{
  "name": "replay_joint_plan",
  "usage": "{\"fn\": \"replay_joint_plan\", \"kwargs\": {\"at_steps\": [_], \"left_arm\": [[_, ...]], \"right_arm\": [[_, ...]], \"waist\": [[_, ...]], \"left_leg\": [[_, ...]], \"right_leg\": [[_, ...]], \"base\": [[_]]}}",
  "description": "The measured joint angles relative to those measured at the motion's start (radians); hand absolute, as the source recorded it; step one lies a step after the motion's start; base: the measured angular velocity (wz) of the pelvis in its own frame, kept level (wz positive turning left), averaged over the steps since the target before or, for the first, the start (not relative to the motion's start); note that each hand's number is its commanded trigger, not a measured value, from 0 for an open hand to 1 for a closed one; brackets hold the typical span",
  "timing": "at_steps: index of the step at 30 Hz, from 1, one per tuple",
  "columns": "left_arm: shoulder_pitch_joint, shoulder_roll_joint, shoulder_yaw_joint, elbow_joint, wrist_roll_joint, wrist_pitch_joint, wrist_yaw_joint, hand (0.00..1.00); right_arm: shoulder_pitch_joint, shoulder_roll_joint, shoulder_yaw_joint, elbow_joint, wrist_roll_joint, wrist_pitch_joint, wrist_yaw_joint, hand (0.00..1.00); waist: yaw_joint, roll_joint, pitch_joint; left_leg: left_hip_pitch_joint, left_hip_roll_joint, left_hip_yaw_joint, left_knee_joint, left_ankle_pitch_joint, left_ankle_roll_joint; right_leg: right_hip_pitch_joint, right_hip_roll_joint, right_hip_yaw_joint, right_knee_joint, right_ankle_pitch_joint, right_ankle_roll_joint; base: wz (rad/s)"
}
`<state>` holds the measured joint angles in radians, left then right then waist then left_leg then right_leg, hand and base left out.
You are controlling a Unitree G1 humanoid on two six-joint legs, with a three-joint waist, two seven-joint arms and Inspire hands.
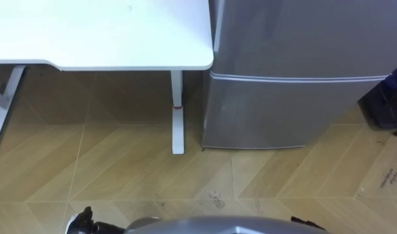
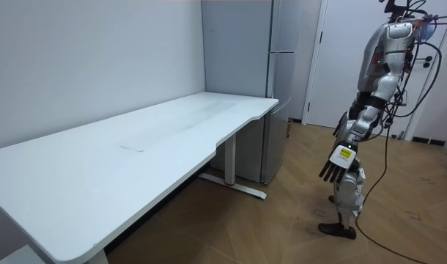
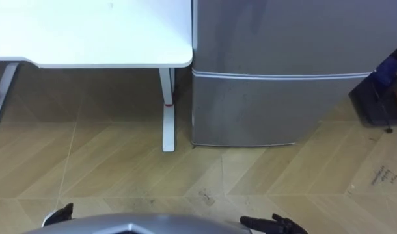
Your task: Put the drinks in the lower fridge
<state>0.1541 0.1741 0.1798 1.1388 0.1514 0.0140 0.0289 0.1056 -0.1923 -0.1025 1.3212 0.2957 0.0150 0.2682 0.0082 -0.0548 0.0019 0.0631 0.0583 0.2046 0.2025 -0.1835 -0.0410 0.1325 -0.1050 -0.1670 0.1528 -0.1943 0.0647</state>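
The robot stands upright on the wood floor (image 1: 120,175), facing the fridge (image 1: 296,65), a little back from it; in the room view its left hand (image 2: 339,163) hangs by its thigh, fingers straight, slack and pointing down, holding nothing; at the bottom edge of the right eye view a dark bit of the right hand (image 3: 271,224) pokes out from under the chest, and it is open. Ahead on the left, a white table (image 1: 120,39) reaches in from the robot's left, its top bare; its white leg (image 1: 177,117) stands on the floor just beside the fridge's left side, with a small red mark partway down. The fridge is grey and tall, set against the wall at the table's far end; its lower door (image 1: 283,114) is shut, meeting the floor; a pale seam parts it from the upper door (image 1: 302,32), also shut. To the fridge's right sits a dark blue thing (image 1: 387,97), cut by the frame; beyond, the room view shows a white room door (image 2: 341,59).
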Motion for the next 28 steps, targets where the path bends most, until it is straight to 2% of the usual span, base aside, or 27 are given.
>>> {"fn": "replay_joint_plan", "kwargs": {"at_steps": [2, 5, 7, 10, 13, 16, 20, 21, 25, 28], "left_arm": [[0.003, 0.0, 0.0, 0.0, 0.014, 0.001, -0.005, 0.0], [0.002, -0.003, -0.001, 0.002, 0.017, 0.002, -0.027, 0.0], [0.001, -0.004, -0.012, 0.008, 0.019, 0.003, -0.044, 0.0], [0.003, 0.001, -0.039, 0.027, 0.037, 0.008, -0.047, 0.0], [0.016, 0.008, -0.048, 0.038, 0.07, 0.019, -0.049, 0.0], [0.03, 0.008, -0.047, 0.05, 0.098, 0.039, -0.048, 0.0], [0.036, 0.011, -0.05, 0.052, 0.098, 0.066, -0.044, 0.0], [0.037, 0.011, -0.055, 0.052, 0.101, 0.068, -0.044, 0.0], [0.038, 0.011, -0.058, 0.05, 0.129, 0.069, -0.041, 0.0], [0.036, 0.011, -0.067, 0.036, 0.149, 0.069, -0.041, 0.0]], "right_arm": [[0.001, -0.003, -0.004, -0.003, -0.012, 0.0, 0.004, 0.0], [-0.005, -0.008, -0.007, -0.005, -0.022, 0.001, 0.004, 0.0], [-0.005, -0.016, -0.008, -0.006, -0.022, 0.002, 0.003, 0.0], [-0.006, -0.024, -0.008, -0.008, -0.016, 0.005, 0.002, 0.0], [-0.007, -0.024, -0.011, -0.004, -0.017, 0.01, -0.004, 0.0], [-0.006, -0.023, -0.018, -0.001, -0.016, 0.019, -0.006, 0.0], [-0.008, -0.01, -0.017, -0.003, -0.014, 0.029, -0.017, 0.0], [-0.004, -0.009, -0.015, -0.002, 0.002, 0.029, -0.021, 0.0], [-0.006, -0.004, -0.004, -0.003, 0.017, 0.023, -0.036, 0.0], [-0.007, 0.001, 0.008, -0.003, 0.017, 0.02, -0.034, 0.0]], "waist": [[-0.002, -0.002, -0.0003], [-0.007, -0.002, -0.0004], [-0.008, 0.003, -0.0006], [-0.009, 0.015, 0.0033], [-0.007, 0.005, 0.0033], [-0.007, 0.011, 0.0016], [-0.008, 0.013, -0.0008], [-0.008, 0.013, 0.0013], [-0.006, 0.01, 0.0041], [-0.004, 0.005, 0.0011]], "left_leg": [[-0.001, -0.001, 0.003, 0.005, -0.007, 0.001], [-0.006, -0.017, 0.004, 0.027, -0.024, 0.014], [-0.006, -0.031, 0.005, 0.051, -0.047, 0.032], [0.004, -0.045, 0.005, 0.063, -0.066, 0.054], [0.011, -0.057, 0.005, 0.083, -0.084, 0.074], [0.011, -0.056, 0.01, 0.103, -0.1, 0.086], [0.007, -0.053, 0.014, 0.105, -0.103, 0.093], [0.007, -0.052, 0.016, 0.104, -0.103, 0.093], [0.001, -0.039, 0.04, 0.096, -0.1, 0.087], [0.003, -0.033, 0.052, 0.078, -0.091, 0.073]], "right_leg": [[-0.001, -0.004, 0.0, 0.008, -0.002, 0.001], [-0.018, -0.029, -0.006, 0.063, -0.026, 0.015], [-0.03, -0.053, -0.027, 0.12, -0.039, 0.031], [-0.054, -0.079, -0.035, 0.217, -0.04, 0.034], [-0.064, -0.096, -0.029, 0.259, -0.035, 0.036], [-0.06, -0.096, -0.027, 0.251, -0.021, 0.039], [-0.024, -0.058, -0.03, 0.14, -0.015, 0.039], [-0.014, -0.053, -0.031, 0.112, -0.005, 0.044], [-0.012, -0.037, -0.022, 0.063, 0.012, 0.047], [-0.014, -0.023, -0.02, 0.044, 0.024, 0.042]], "base": [[-0.03], [0.03], [0.0], [0.0], [-0.01], [-0.06], [-0.03], [-0.05], [-0.18], [-0.14]]}}
